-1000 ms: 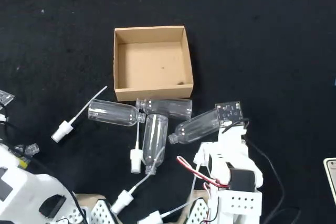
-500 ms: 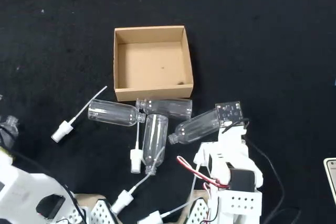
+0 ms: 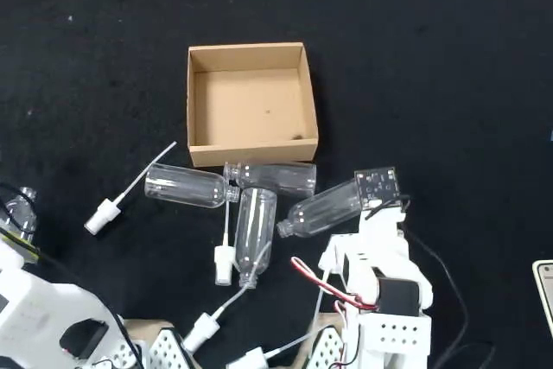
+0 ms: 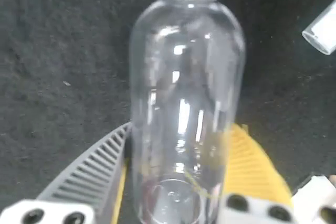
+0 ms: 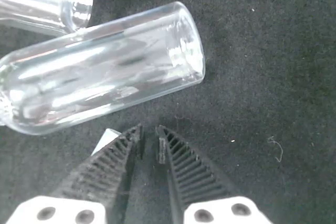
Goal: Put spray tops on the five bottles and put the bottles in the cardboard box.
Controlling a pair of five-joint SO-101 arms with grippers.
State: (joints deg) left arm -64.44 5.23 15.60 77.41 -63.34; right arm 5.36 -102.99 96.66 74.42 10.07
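Nearest, a clear bottle [image 4: 184,77] lies with its lower body between the grey and yellow fingers of the left gripper [image 4: 178,150]. It is see-through and uncapped, and its threaded neck points away from the wrist camera. In the high view it is seen at the left edge of the table [image 3: 449,66], above the white left arm. One second ago it was not made out at that spot; half a second ago it was already there, and it has been shifted only slightly since. Everything else on the table is unchanged.

The right gripper [image 5: 148,134] is drawn nearly together, with a narrow slit between its ribbed fingers, and nothing is held. A lying bottle [image 5: 105,66] is placed crosswise just beyond its tips, apart from them.

Farther out, three further bottles [image 3: 186,186] lie in a loose cluster with that one, all uncapped. Five spray tops [image 3: 105,211] with thin tubes are scattered near them, towards the arms. Beyond the cluster stands the cardboard box [image 3: 248,47], open-topped, with one bottle touching its near wall.
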